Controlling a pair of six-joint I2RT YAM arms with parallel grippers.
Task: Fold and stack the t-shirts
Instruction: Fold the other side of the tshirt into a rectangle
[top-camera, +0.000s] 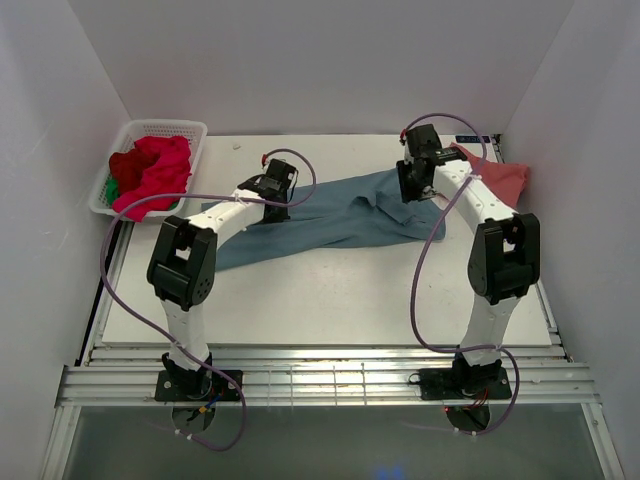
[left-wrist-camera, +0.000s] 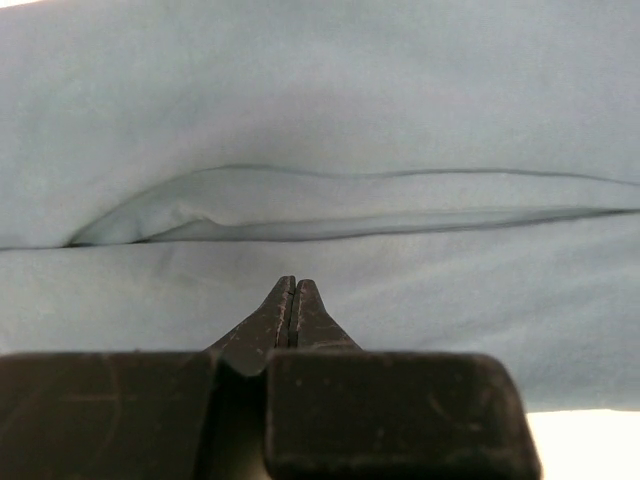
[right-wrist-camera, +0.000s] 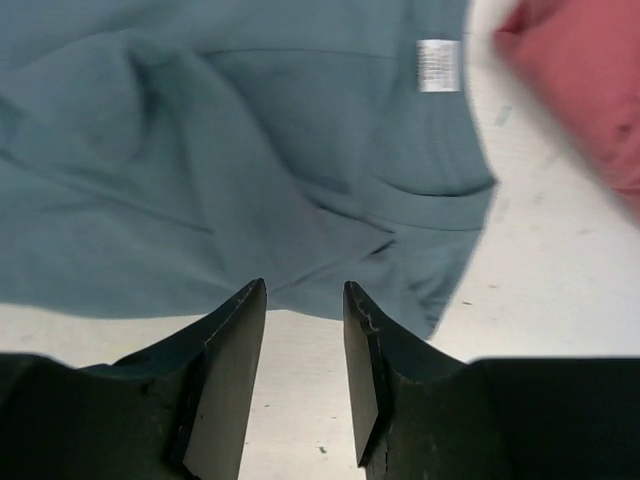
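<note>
Item: teal t-shirt (top-camera: 330, 215). My left gripper (left-wrist-camera: 290, 292) pressed together; my right gripper (right-wrist-camera: 305, 300) spread, should pinch edge at twelve o'clock.

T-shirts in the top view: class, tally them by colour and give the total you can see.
Teal-blue t-shirt: 1
Salmon-pink t-shirt: 1
Red-magenta t-shirt: 1
Green t-shirt: 1
Total: 4, though the heap in the basket may hide more.

Rumpled teal t-shirt (top-camera: 335, 215) beside bunched pink t-shirt (top-camera: 502, 178)
</note>
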